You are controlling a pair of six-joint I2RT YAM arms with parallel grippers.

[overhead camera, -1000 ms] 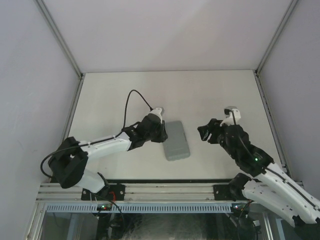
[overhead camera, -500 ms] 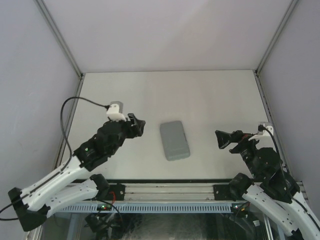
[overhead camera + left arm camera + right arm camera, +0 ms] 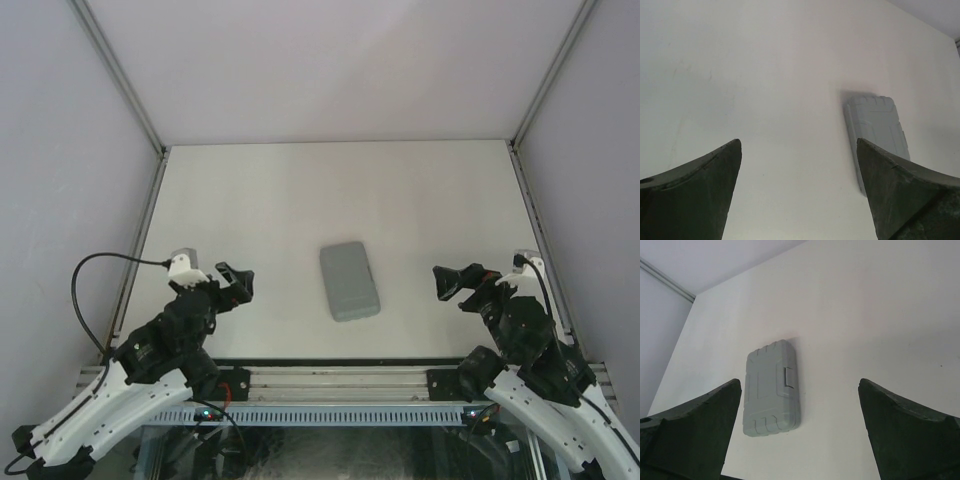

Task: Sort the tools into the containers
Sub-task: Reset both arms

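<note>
White table (image 3: 300,190) inside a plain white-walled booth with aluminium rails in the corners, so there's really not much going on in the background. The only thing on the surface is the grey tool case (image 3: 349,281). It's lying flat about mid-table, a bit toward the near edge, with both halves folded shut. From the right wrist view you can see the little latch (image 3: 789,376) on its long side, and it looks flush.

I can't spot a single loose tool anywhere, no pliers, tape measure or screwdrivers. My guess is they're all inside and the lid's been closed on them, but obviously you can't see through the plastic, so take that as a hunch.

The left gripper (image 3: 236,280) and right gripper (image 3: 445,284) sit raised near the front edge, one on each side of the case and well apart from it. Both have their jaws spread wide with nothing between them, just the table and the case beyond in both wrist views. That reads to me like a parked, hands-off pose, not a setup for another grab. If anything's left, it's maybe checking the latch really caught.
</note>
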